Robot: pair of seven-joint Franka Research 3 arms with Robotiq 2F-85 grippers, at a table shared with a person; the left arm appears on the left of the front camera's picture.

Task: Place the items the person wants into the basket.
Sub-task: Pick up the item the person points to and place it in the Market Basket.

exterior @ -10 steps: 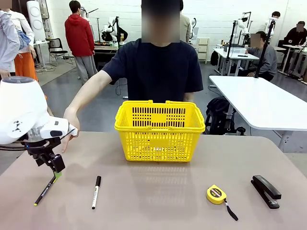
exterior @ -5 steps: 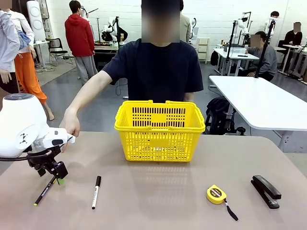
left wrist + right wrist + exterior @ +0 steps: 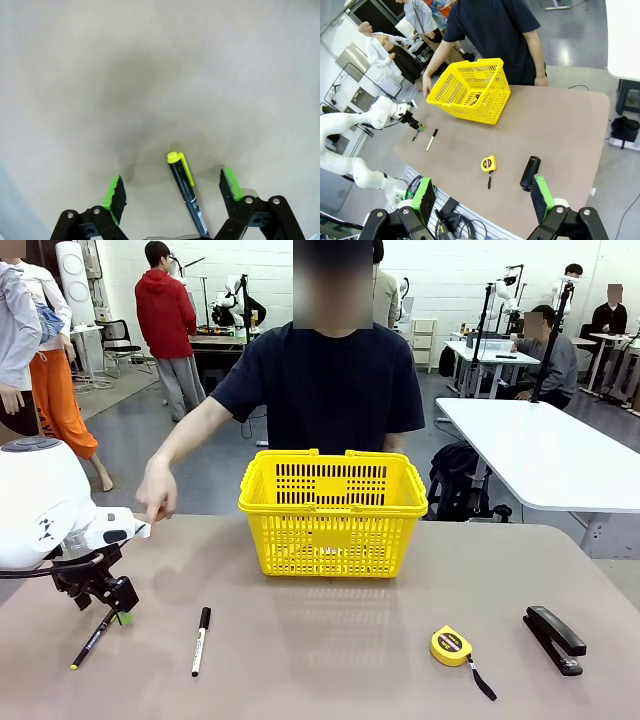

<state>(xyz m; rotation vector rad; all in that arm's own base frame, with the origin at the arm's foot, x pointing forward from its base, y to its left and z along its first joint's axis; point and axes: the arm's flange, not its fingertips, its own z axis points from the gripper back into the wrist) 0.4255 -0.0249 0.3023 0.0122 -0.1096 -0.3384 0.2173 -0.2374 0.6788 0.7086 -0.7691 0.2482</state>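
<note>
Left claw (image 3: 171,184) spread astride pen (image 3: 187,194) | slim, black, yellow-green clip end

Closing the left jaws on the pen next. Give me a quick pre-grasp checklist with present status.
1. Jaws of the left gripper open: ok.
2. The pen lies between the pads, nearer one side: ok.
3. The marker lies apart from the pen: ok.
4. The person's hand clear of the left arm: cannot tell; it hangs close by.
5. The basket upright, top open: ok.
6. The right gripper open, high off the table: ok.
</note>
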